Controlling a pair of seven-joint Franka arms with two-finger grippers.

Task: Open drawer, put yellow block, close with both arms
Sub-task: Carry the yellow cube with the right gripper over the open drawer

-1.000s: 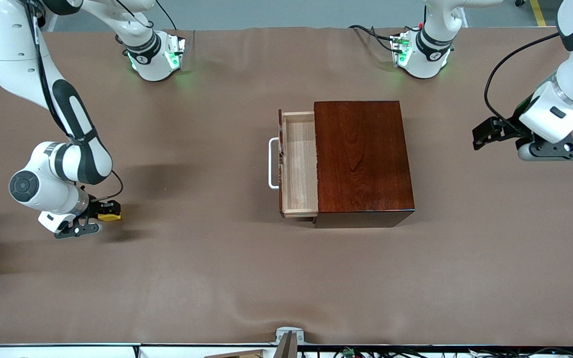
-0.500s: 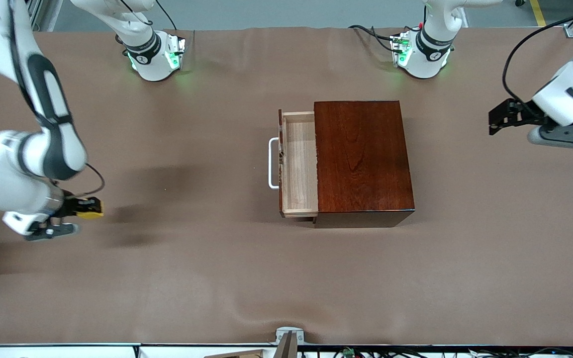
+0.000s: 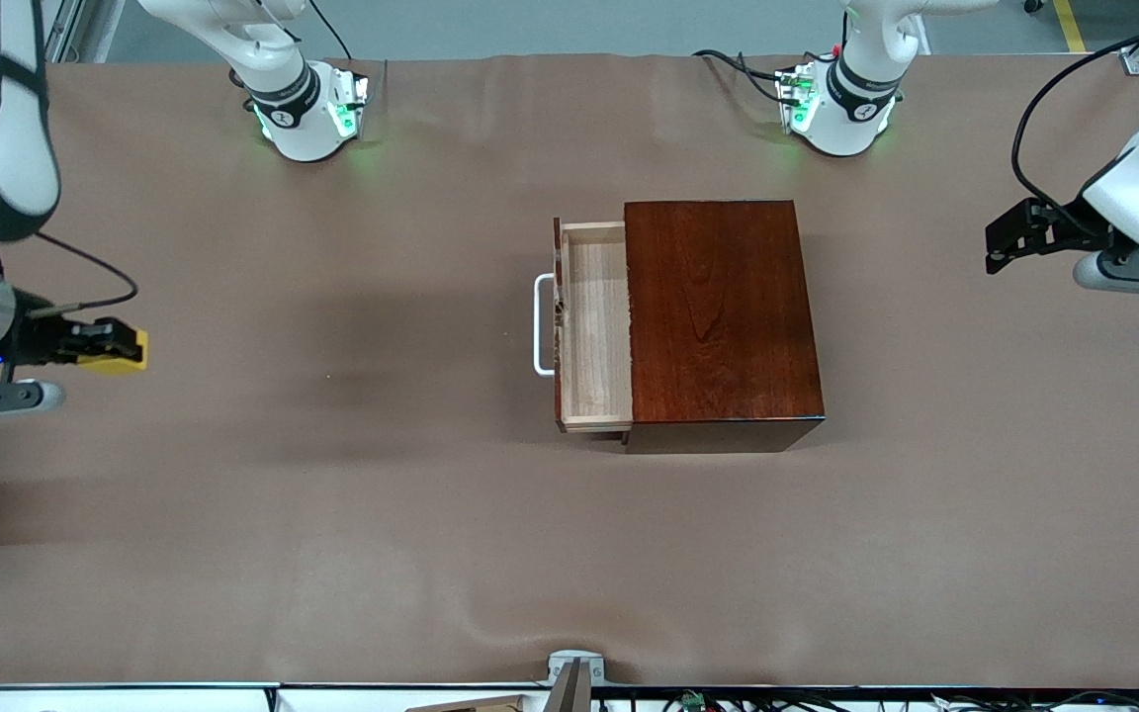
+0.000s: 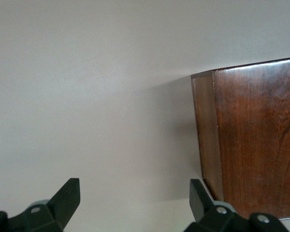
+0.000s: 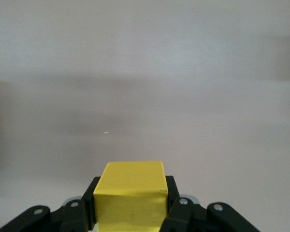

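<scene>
Bright yellow block (image 5: 130, 193), cube-shaped

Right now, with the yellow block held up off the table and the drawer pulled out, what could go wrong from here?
1. The right hand grips the yellow block from above between its two fingers, high over bare table at the right arm's end; a slip would drop it well short of the drawer.
2. The drawer shows only a narrow open strip beside the wooden box, so a release off centre could land the block on the front or the white handle.
</scene>
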